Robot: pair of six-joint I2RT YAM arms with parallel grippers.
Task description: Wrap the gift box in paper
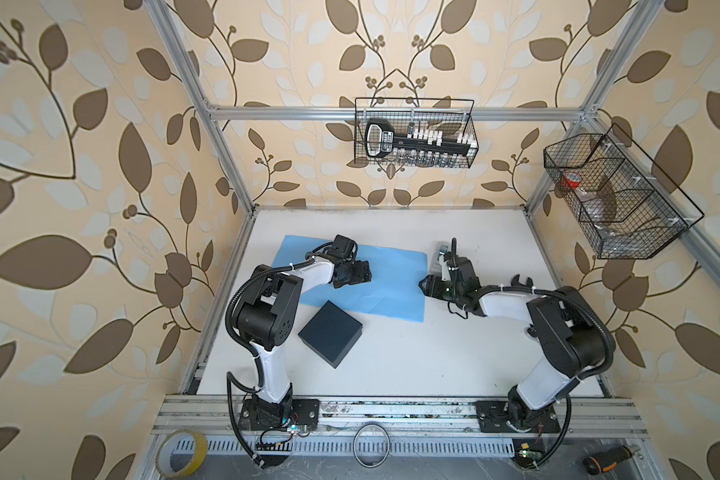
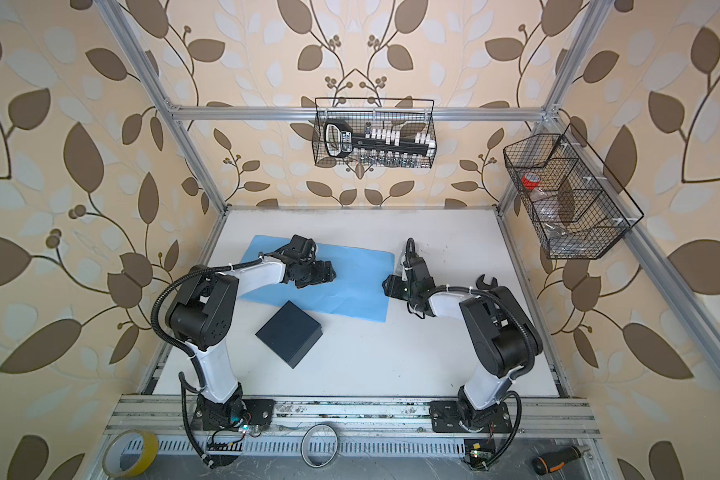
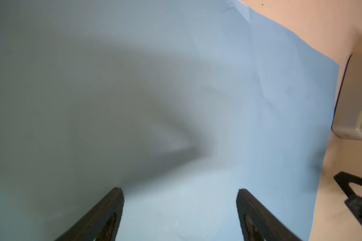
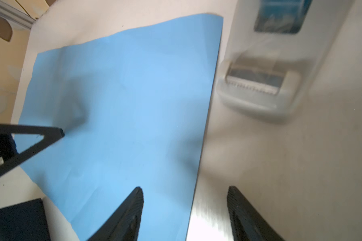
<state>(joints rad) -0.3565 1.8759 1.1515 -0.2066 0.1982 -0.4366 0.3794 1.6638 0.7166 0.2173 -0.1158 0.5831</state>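
Setup step: left gripper [image 3: 179,194] and right gripper [image 4: 185,189] are hovering open, empty, over the paper [image 1: 391,282]. The gift box [image 1: 330,332] is sitting at its near edge; centring it probably comes next.

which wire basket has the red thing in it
The divided basket hung on the right side rail: a red item sits in its rearmost compartment. The back-rail basket shows nothing red.

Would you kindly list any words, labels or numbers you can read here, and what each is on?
None is legible.
Label on the black tool rack in the wire basket: too small to read.
Blue label on the tape dispenser: blurred.
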